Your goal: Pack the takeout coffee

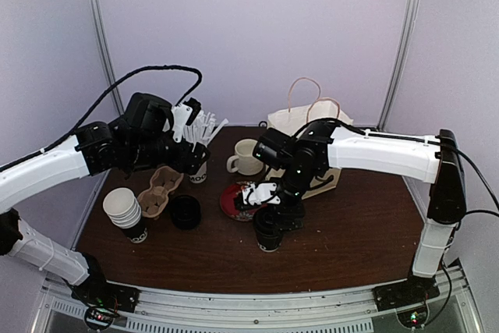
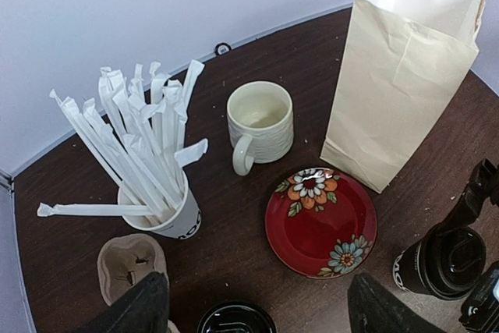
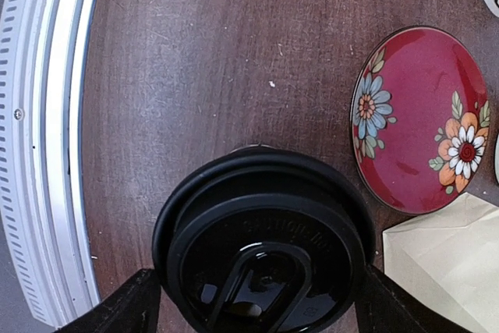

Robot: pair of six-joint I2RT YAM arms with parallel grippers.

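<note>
One takeout coffee [image 1: 268,233], a black cup with a black lid [image 3: 261,247], stands on the brown table in front of the red plate. My right gripper [image 3: 257,306] is lowered over it, open, with a finger [image 3: 117,306] close on each side of the lid. In the top view the right gripper [image 1: 273,218] covers the cup's top. A stack of black lids [image 1: 185,212] stands left of the plate, and its top [image 2: 234,320] shows just below my left gripper [image 2: 261,302]. That gripper hovers open and empty near the straw cup.
A white cup of wrapped straws [image 2: 160,208], a cream mug [image 2: 261,122], a flowered red plate [image 2: 321,220] and a paper bag [image 2: 398,76] stand at the back. A cardboard carrier [image 1: 160,191] and stacked white cups [image 1: 125,210] sit at the left.
</note>
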